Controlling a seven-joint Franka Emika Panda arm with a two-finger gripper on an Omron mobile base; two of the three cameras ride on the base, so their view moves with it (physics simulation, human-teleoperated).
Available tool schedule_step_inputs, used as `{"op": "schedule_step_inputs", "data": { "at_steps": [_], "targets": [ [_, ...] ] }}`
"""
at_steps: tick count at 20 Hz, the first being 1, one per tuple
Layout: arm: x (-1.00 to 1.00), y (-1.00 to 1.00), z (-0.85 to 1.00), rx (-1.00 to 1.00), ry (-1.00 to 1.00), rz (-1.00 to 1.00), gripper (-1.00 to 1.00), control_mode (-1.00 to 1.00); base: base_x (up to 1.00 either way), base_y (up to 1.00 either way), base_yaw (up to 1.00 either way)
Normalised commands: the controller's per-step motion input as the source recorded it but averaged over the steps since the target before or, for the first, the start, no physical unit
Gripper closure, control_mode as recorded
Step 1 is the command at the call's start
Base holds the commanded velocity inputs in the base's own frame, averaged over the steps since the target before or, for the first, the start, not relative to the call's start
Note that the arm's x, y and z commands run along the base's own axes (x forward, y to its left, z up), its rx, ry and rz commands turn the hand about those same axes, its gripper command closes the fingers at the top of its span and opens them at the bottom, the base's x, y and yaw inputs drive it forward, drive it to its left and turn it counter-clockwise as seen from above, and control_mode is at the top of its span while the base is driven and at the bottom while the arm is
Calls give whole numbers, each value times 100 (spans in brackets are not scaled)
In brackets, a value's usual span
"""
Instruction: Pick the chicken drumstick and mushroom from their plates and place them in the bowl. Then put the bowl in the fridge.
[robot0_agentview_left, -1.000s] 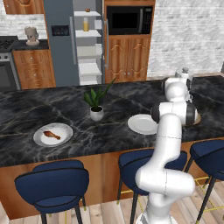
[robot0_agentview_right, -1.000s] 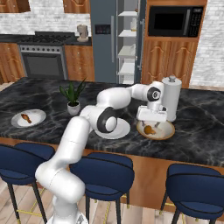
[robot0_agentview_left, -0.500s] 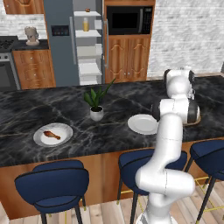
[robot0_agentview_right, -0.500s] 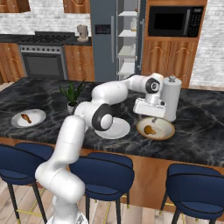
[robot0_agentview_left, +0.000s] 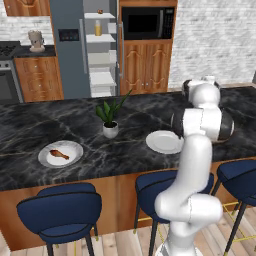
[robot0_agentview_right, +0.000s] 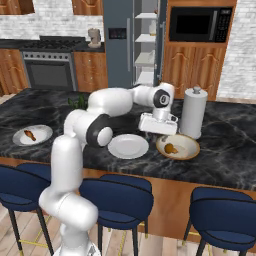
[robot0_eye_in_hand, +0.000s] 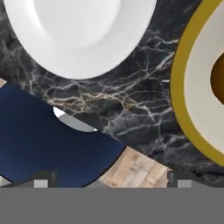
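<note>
Now the open gripper (robot0_agentview_right: 158, 131) has risen clear of the bowl (robot0_agentview_right: 189, 147).

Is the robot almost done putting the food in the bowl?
About halfway. The mushroom already sits in the bowl, and the near plate is bare. The gripper hangs open above the counter, holding nothing. The chicken drumstick still lies on the far plate. The fridge stands open, waiting for the bowl.

White arm (robot0_agentview_right: 107, 102), dark joints
</note>
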Motion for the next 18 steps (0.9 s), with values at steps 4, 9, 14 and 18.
{"op": "schedule_step_inputs", "data": {
  "at_steps": [4, 9, 14, 18],
  "targets": [
    [-36, 64, 18, -17, -11, 1, -100, -100, 0, 0, 0],
    [-30, 54, 18, -11, -15, 0, -100, -100, 0, 0, 0],
    [-10, 48, 27, -1, -6, -1, -100, -100, 0, 0, 0],
    [-9, 52, 24, 0, -7, -3, -100, -100, 0, 0, 0]
  ]
}}
